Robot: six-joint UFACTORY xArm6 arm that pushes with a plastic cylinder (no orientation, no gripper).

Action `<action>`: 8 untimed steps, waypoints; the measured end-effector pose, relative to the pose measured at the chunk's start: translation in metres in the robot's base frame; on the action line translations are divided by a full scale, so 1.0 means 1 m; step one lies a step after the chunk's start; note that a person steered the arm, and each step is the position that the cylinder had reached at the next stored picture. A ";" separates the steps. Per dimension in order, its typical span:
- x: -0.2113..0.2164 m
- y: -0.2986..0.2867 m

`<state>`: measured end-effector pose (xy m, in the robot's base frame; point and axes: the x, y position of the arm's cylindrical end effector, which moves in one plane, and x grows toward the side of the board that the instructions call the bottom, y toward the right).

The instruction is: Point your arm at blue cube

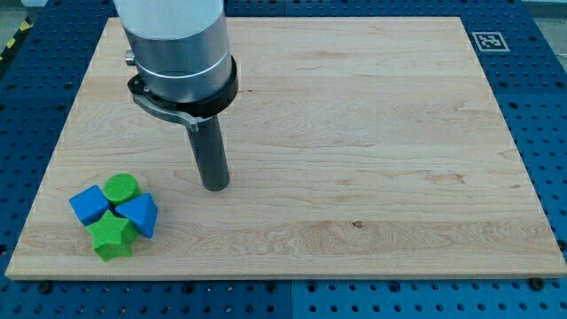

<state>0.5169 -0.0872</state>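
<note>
A blue cube (88, 205) lies near the board's lower left corner, at the left of a tight cluster. A green cylinder (120, 188) touches it on its upper right. A blue triangular block (139, 214) sits to the right, and a green star-shaped block (112, 234) sits at the bottom. My tip (213, 185) rests on the board to the right of the cluster and slightly above it, apart from all the blocks, roughly 140 pixels right of the blue cube.
The wooden board (354, 133) lies on a blue perforated table. A black-and-white marker tag (488, 41) sits at the board's top right corner. The arm's grey body (177, 44) hangs over the board's upper left.
</note>
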 end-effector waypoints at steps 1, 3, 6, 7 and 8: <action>0.000 0.000; -0.049 -0.026; -0.020 -0.199; 0.033 -0.199; 0.033 -0.199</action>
<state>0.5500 -0.2858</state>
